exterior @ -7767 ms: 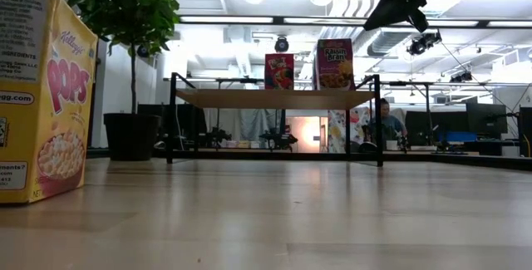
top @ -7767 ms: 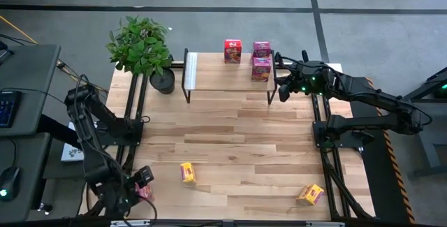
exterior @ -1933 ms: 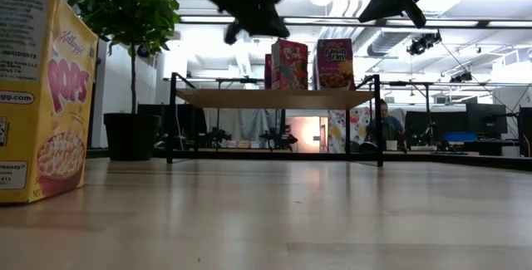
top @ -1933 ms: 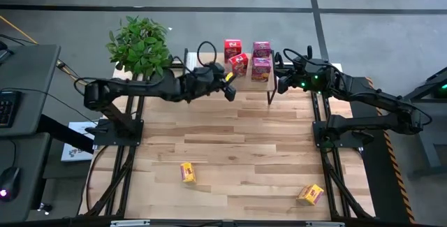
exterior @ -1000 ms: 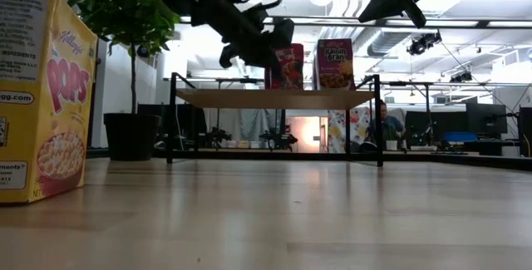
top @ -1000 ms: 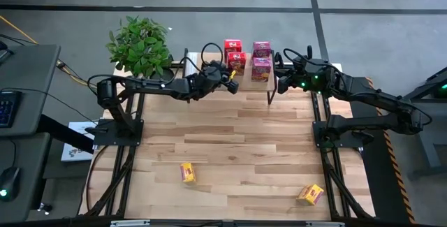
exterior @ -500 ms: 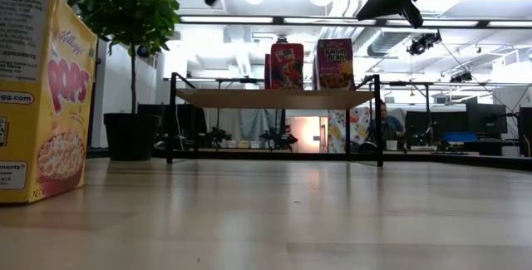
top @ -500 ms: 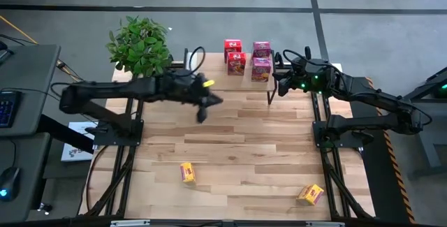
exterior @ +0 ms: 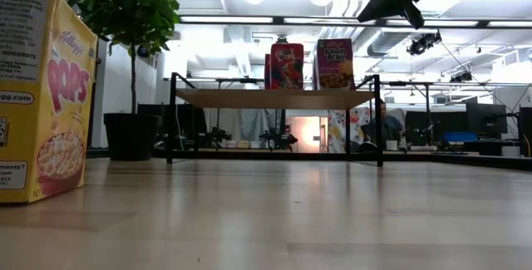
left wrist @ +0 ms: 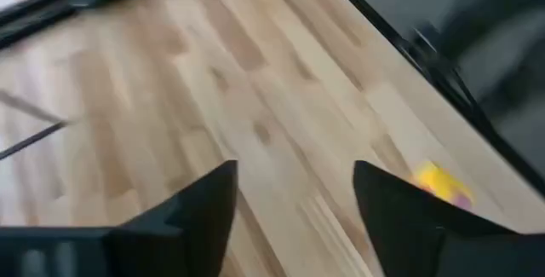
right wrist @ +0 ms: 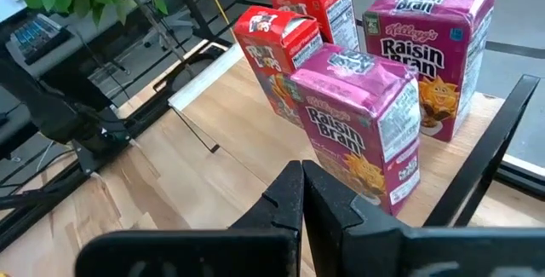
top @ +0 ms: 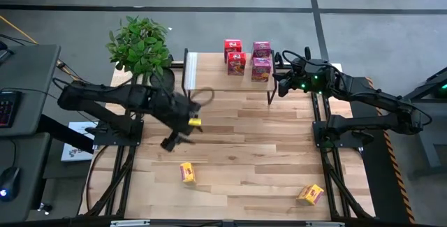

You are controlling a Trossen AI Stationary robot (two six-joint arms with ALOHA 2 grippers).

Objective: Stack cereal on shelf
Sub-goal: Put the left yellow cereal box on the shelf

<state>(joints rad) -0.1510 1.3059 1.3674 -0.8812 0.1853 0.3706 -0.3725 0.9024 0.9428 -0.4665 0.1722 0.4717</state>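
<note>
At the near edge of the wooden table point(top: 244, 150), two yellow cereal boxes are seen well apart: one point(top: 187, 172) towards the left, the other point(top: 310, 194) near the right front corner. In the low view a yellow Pops box point(exterior: 43, 95) fills the left edge, close to the camera.

Above the middle-left of the table the left gripper point(top: 174, 140) is held in the air, pointed towards the near side, with nothing between its fingers point(left wrist: 200, 200); in its wrist view the jaws are seen spread apart over bare wood, and a blurred yellow box point(left wrist: 440, 181) is visible beyond them.

Farther back stands the shelf point(top: 209, 80), a light wood top on black wire legs. Four boxes are set on its right half. Two red boxes stand one behind the other: the nearer point(top: 236, 63) and the farther point(top: 232, 46). Just beside them on the right, two magenta Raisin Bran boxes are placed likewise, the nearer point(right wrist: 362, 119) and the farther point(right wrist: 438, 51).

The right gripper point(right wrist: 304, 193) is held just off the right end of the shelf, level with the boxes, its fingers pressed together on nothing.

A potted plant point(top: 142, 49) stands beside the left end of the shelf. In the room beyond, a seated person point(exterior: 384, 125) is visible.
</note>
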